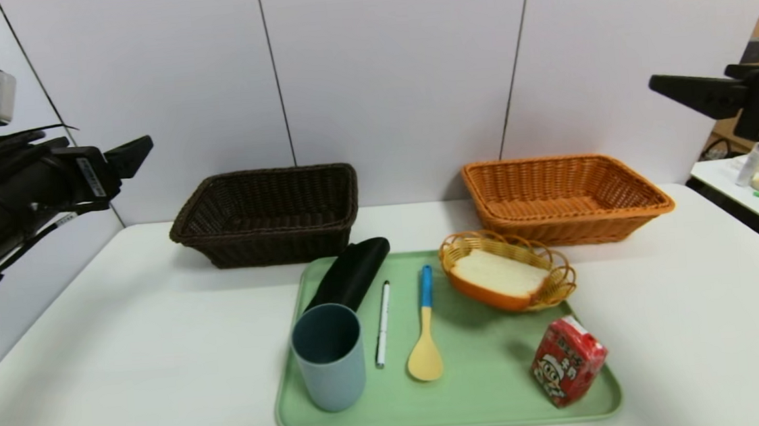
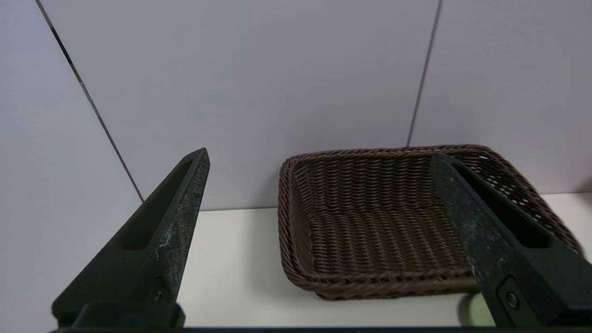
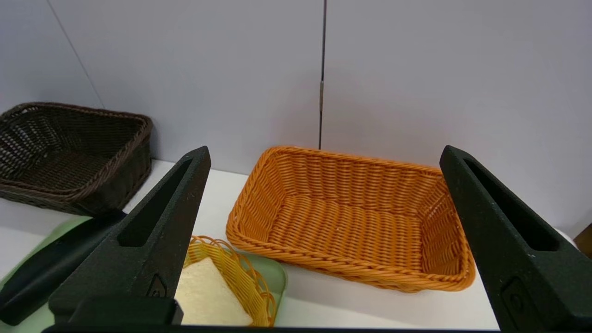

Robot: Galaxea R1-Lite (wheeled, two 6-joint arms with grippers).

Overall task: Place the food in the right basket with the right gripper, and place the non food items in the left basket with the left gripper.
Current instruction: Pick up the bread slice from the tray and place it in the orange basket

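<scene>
On the green tray, a pale slice of bread lies in a small oval yellow basket, with a red cartoon-faced drink carton at the tray's near right corner. The grey-blue cup, black case, white pen and blue-handled yellow spoon fill its left half. Behind stand the dark brown left basket and orange right basket; the left gripper and right gripper hover raised at the sides, jaws spread wide, holding nothing.

White table: tray, two baskets.
</scene>
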